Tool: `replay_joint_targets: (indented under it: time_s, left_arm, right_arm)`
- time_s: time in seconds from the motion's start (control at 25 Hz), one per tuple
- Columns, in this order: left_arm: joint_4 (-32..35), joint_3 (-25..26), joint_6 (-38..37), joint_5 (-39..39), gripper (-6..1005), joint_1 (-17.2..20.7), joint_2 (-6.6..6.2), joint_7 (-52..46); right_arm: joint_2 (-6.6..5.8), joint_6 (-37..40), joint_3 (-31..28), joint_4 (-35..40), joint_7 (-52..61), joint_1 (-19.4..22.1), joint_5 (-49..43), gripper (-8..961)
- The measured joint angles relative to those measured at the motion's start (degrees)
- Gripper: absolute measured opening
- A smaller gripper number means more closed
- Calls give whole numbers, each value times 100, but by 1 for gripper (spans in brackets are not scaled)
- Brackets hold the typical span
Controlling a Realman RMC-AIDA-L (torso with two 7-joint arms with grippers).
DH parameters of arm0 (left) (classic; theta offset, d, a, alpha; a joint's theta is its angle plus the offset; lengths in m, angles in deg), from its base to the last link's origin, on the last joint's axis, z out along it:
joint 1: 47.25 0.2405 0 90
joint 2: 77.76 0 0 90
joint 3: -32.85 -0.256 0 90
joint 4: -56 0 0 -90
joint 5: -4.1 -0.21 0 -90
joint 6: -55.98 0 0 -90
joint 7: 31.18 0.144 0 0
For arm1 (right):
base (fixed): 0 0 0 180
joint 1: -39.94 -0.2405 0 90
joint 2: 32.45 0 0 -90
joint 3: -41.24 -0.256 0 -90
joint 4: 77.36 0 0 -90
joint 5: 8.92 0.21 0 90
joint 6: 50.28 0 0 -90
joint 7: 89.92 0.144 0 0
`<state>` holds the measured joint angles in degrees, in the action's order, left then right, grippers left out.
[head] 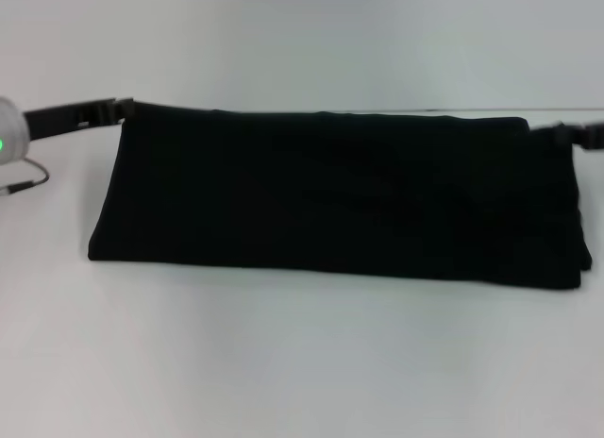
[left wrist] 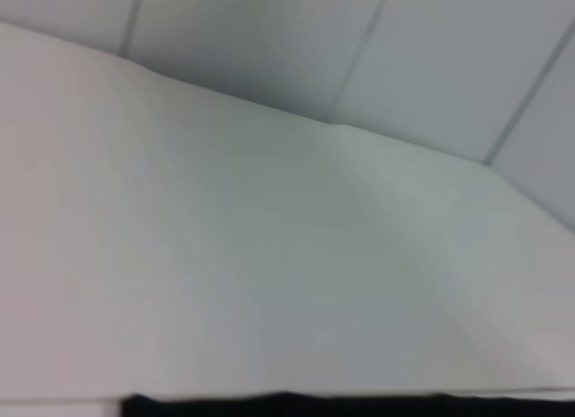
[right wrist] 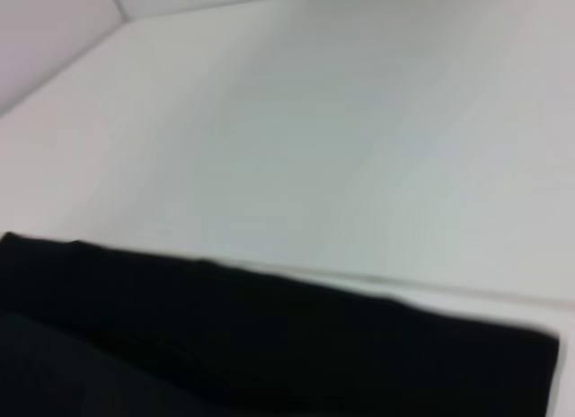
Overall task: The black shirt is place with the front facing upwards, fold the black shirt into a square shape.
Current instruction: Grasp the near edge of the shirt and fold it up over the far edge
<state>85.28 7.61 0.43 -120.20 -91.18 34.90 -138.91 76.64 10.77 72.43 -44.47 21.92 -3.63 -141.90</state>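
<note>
While the shirt [head: 340, 197] lies as a long folded band across the table [head: 283, 362], the left gripper [head: 121, 109] pinches its far left corner. At the far right corner the right gripper [head: 563, 132] seems clamped on the cloth too, though the view is poor.

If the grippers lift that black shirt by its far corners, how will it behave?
The black shirt is likely floppy: it lies as a soft folded band. With the left gripper and right gripper at opposite far corners, its middle would probably sag.
</note>
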Motion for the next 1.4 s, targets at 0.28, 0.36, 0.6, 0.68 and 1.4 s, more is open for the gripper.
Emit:
replay_joint_targets:
  time_s: [0.28,0.36,0.6,0.68,1.4]
  left_arm:
    - [-99,-326,1177,22,-2,-277,158,0]
    - [-117,-332,1330,25,-2,-333,162,20]
    - [-142,-340,1634,27,-1,-422,206,180]
    - [-142,-343,1708,27,-1,-448,234,223]
    - [-233,-411,2807,36,197,-728,524,365]
  right_arm:
    - [50,-1468,530,-508,90,-547,-6,169]
    - [58,-1684,614,-575,92,-652,-7,172]
    - [43,-2061,706,-753,81,-803,-5,180]
    - [57,-2172,711,-801,58,-809,5,183]
    - [234,-3242,1080,-902,22,-827,-3,208]
